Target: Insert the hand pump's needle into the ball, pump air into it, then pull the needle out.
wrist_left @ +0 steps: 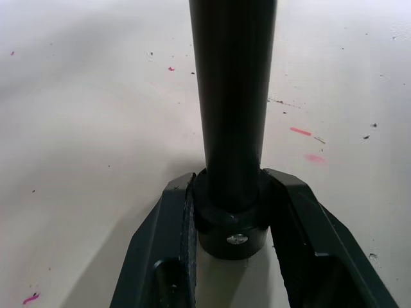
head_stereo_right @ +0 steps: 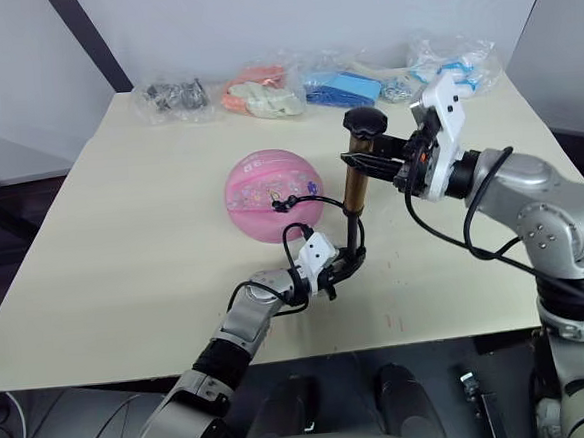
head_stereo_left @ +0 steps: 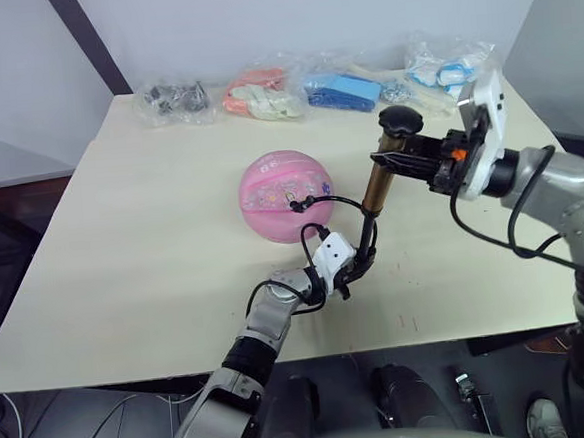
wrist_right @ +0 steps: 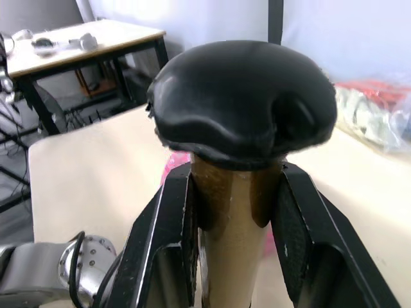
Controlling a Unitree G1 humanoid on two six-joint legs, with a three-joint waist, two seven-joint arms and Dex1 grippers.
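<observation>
Hand pump (head_stereo_left: 379, 185) stands upright on the bench (head_stereo_left: 124, 251), just right of the ball (head_stereo_left: 282, 196). Left claw (head_stereo_left: 359, 267) pinches its black base, right claw (head_stereo_left: 393, 157) pinches the tube under the T-handle (head_stereo_left: 401, 121). Hose (head_stereo_left: 333, 204) runs to the ball's surface; needle too small to tell.

Standing upright on the pale table (head_stereo_left: 126, 281), right of the pink printed ball (head_stereo_left: 282, 196): gold-bronze hand pump (head_stereo_left: 379, 188); clear bagged items (head_stereo_left: 313, 89) behind.
</observation>
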